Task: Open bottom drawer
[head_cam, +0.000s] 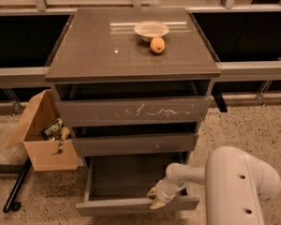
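The bottom drawer (pixel 131 205) of the grey-brown cabinet stands pulled out toward me, its shallow grey interior showing. Its plain front edge runs along the bottom of the view. My gripper (pixel 157 198) sits at the top edge of that drawer front, right of centre, on the end of my white arm (pixel 234 182). The scratched top drawer front (pixel 133 110) and the middle drawer front (pixel 136 143) above are each pulled out slightly.
A white bowl (pixel 151 29) and an orange fruit (pixel 157 45) sit on the cabinet top (pixel 98 46). An open cardboard box (pixel 42 139) with items stands on the speckled floor to the left. A dark pole (pixel 16 189) lies on the floor at lower left.
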`<action>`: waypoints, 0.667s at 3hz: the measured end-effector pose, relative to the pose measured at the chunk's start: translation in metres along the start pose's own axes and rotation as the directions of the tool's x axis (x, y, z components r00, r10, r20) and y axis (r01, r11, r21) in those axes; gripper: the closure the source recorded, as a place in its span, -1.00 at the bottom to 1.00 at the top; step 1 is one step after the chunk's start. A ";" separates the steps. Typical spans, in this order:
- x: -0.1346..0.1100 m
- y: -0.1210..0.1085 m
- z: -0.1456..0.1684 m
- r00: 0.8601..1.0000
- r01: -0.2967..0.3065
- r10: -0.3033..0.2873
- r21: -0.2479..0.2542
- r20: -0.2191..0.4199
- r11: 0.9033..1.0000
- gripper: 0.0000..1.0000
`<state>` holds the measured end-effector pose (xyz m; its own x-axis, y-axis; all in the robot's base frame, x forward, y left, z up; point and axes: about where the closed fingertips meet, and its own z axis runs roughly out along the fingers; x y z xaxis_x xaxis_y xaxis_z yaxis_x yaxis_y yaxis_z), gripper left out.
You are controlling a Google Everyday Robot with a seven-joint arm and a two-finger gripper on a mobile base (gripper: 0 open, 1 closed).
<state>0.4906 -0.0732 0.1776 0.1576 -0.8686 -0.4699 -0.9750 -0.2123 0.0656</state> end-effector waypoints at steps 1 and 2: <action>-0.004 0.007 0.003 1.000 -0.006 0.006 -0.001 0.018 1.000 1.00; -0.004 0.016 0.007 0.998 -0.012 0.011 0.006 0.057 1.000 1.00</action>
<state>0.4729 -0.0700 0.1748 0.1374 -0.8442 -0.5181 -0.9776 -0.1997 0.0662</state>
